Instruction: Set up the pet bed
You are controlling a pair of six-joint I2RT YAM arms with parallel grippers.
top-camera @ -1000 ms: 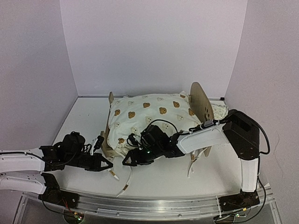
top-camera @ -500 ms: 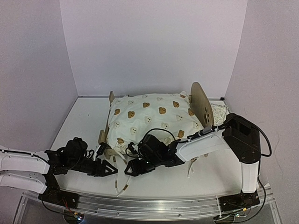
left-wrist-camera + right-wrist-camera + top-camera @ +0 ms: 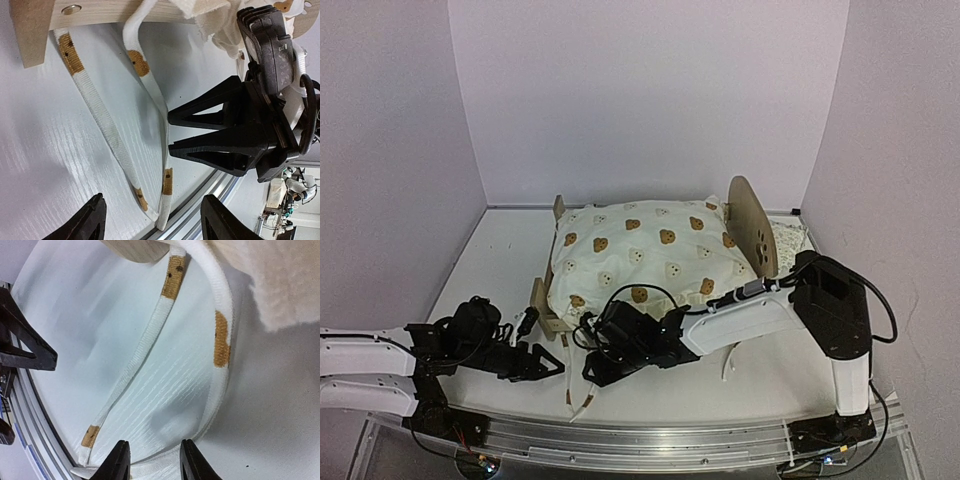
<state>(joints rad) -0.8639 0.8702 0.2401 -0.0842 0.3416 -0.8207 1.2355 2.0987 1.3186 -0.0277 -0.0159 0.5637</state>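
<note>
The pet bed [image 3: 748,215] stands mid-table, its tall headboard on the right and its low footboard [image 3: 538,297] on the left. A cream bear-print quilt [image 3: 640,250] covers the top and hides the mattress. Two white ribbon ties [image 3: 578,395] with brown patches trail from the quilt's near corner toward the table's front edge. My left gripper [image 3: 557,366] lies low on the table, open, with both tie ends [image 3: 150,200] just ahead of its fingers [image 3: 90,222]. My right gripper [image 3: 591,377] faces it, jaws apart, straddling a tie [image 3: 150,471] with nothing pinched.
A small patterned pillow [image 3: 787,238] lies behind the headboard at the back right. The metal rail [image 3: 650,440] runs along the table's near edge, right by the tie ends. The bed's wooden leg [image 3: 30,30] is near my left gripper. White walls close in three sides.
My left gripper has gone from shut to open. The right arm has slid nearer the front edge, and its jaws have narrowed.
</note>
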